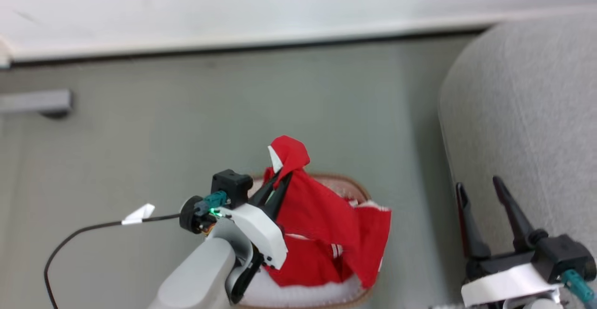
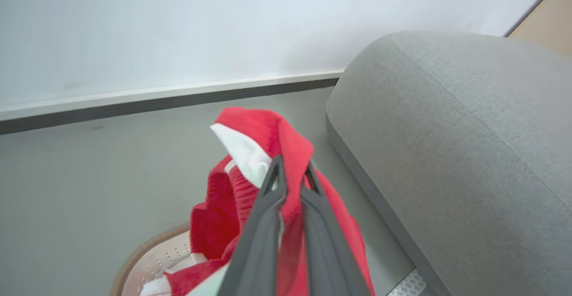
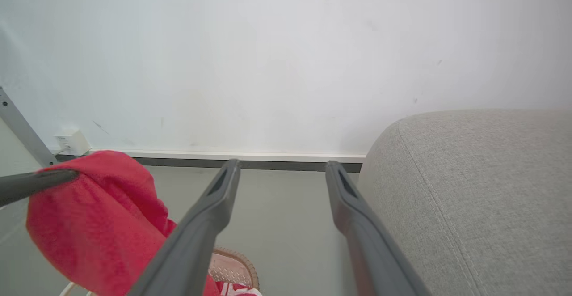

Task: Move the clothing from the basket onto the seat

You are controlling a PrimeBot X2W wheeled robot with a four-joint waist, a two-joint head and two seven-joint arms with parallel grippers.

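My left gripper (image 1: 283, 177) is shut on a red garment (image 1: 326, 215) with white panels, lifted above the basket (image 1: 357, 187). The cloth drapes down over the basket, where more red and white clothing (image 1: 312, 262) lies. In the left wrist view the gripper (image 2: 291, 168) pinches a fold of the red garment (image 2: 263, 130), with the basket's brown rim (image 2: 143, 251) below. My right gripper (image 1: 478, 185) is open beside the grey seat (image 1: 527, 113), nothing between its fingers. In the right wrist view that gripper (image 3: 280, 167) points at the wall, the seat (image 3: 469, 188) to its right and the red garment (image 3: 98, 215) to its left.
The basket stands on a grey-green floor (image 1: 233, 113) left of the seat. A white wall with a dark skirting strip (image 1: 233, 50) runs along the back. A black cable (image 1: 93, 229) with a white tag hangs from my left arm.
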